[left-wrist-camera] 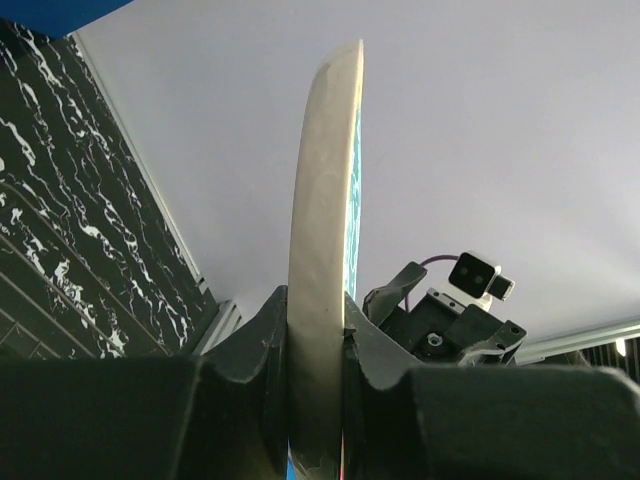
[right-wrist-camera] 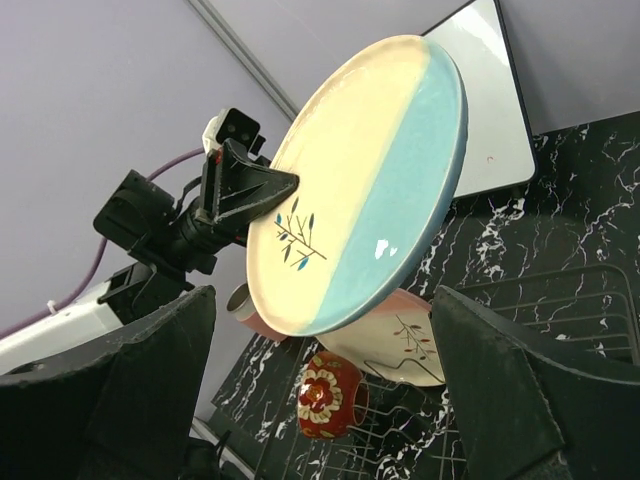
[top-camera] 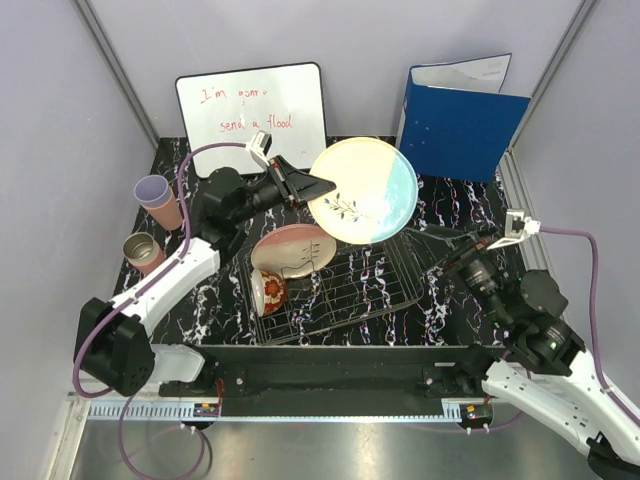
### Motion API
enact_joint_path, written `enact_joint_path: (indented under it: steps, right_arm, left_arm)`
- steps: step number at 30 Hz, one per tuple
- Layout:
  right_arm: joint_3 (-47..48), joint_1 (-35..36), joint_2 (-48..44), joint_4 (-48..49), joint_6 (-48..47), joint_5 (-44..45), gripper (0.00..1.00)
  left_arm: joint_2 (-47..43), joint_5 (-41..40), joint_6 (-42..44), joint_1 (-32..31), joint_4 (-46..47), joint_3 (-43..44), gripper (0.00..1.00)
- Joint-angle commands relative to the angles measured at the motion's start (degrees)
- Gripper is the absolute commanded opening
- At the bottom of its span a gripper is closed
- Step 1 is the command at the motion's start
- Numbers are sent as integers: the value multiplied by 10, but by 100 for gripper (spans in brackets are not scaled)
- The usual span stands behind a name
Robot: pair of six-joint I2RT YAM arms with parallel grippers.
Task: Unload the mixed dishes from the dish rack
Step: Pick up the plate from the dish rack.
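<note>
Above dish rack (top-camera: 392, 292), left tool (top-camera: 322, 186) clamps cream plate (top-camera: 368, 192), blue band, twig motif; right tool (top-camera: 440, 240) agape.

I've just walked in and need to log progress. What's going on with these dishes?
The left gripper is shut on the rim of a cream and blue plate, holding it in the air over the far side of the dish rack. The right gripper is open and empty, facing that plate from the right. A second plate and a small bowl sit in the rack. A lavender-rimmed tumbler and a pink tumbler stand on the table to its left.
</note>
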Motion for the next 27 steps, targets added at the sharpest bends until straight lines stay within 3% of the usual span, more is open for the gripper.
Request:
enact_joint_path:
  steps: [1, 12, 13, 15, 16, 21, 25, 27]
  right_arm:
    - [15, -1, 39, 37, -10, 7, 96]
    - [26, -2, 121, 78, -17, 23, 96]
    - [30, -2, 128, 78, -18, 20, 83]
    - [36, -2, 146, 95, -13, 16, 37]
    - [43, -1, 154, 95, -6, 13, 0]
    - [72, -2, 202, 88, 3, -42, 0]
    - [98, -1, 210, 68, -5, -50, 0]
    - [109, -2, 208, 52, -8, -45, 0]
  left_arm:
    - [-39, 2, -25, -10, 123, 10, 0]
    - [-77, 7, -25, -29, 141, -35, 0]
    - [-78, 9, -24, -32, 141, -39, 0]
    - [-82, 8, -20, -36, 139, -43, 0]
    - [-83, 11, -20, -36, 140, -47, 0]
    - [-85, 20, -16, -36, 135, -50, 0]
    - [-83, 35, 21, -27, 73, -15, 0]
    - [-77, 43, 29, -13, 63, -1, 11]
